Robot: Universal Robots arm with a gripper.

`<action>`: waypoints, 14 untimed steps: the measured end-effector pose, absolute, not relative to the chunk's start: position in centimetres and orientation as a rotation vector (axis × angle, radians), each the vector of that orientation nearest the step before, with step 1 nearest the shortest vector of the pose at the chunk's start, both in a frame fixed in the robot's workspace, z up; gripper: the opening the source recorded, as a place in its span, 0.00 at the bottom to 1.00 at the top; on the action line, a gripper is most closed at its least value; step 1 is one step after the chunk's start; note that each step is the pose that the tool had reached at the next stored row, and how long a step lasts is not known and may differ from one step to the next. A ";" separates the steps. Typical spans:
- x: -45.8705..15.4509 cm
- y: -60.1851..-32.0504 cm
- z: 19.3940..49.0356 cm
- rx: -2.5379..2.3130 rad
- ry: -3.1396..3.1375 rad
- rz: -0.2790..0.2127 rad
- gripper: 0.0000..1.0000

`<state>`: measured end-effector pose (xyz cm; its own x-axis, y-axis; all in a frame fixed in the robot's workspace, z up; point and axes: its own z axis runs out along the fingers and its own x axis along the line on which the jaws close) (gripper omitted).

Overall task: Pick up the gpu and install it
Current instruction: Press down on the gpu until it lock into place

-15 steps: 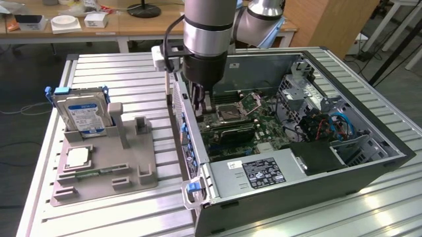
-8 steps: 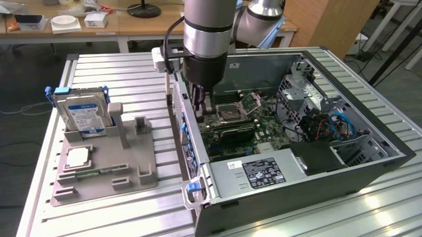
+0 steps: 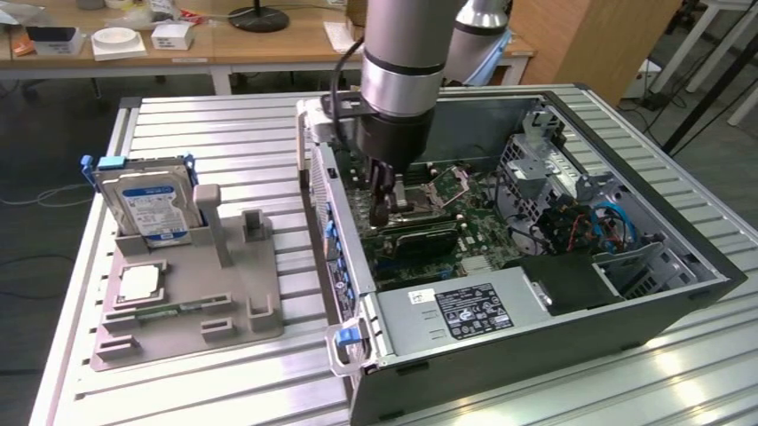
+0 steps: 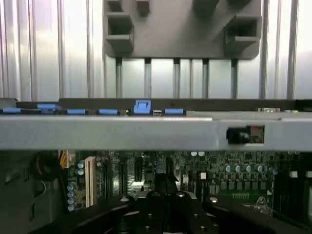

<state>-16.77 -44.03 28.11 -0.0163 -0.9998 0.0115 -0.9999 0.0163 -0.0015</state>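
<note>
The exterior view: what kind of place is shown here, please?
Probably a robotics lab or workshop for computer assembly. An open computer case lies on a ribbed metal table, a grey fixture holds a hard drive, and wooden desks with clutter stand behind.

A long wooden desk (image 3: 272, 40) is standing at the back. A wooden cabinet (image 3: 592, 40) is sitting beside it. Light is shining on the ribbed metal table (image 3: 213, 382). The floor (image 3: 48, 133) is looking dark.
</note>
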 end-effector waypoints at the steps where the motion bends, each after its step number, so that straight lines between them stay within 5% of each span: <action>1: -16.3 -44.0 27.9 2.198 -2.234 0.014 0.11; 14: -11.3 -44.2 26.6 2.194 -2.234 0.016 0.11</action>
